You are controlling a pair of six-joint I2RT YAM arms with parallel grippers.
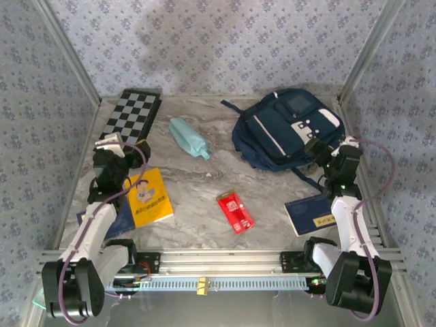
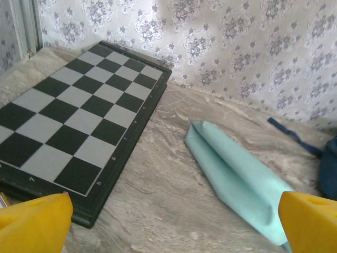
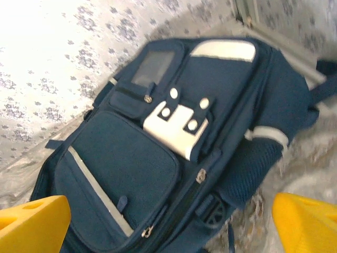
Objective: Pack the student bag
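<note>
top external: bag [image 1: 286, 133], book [image 1: 153, 197] print blurred

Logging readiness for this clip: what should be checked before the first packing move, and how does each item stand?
1. Left gripper open and empty: ok.
2. Right gripper open and empty: ok.
3. Bag lying flat in front of the right gripper: ok.
4. A bag compartment open to take things: not ok, the zippers look shut.
5. Pouch, yellow book and red packet lying apart on the table: ok.
</note>
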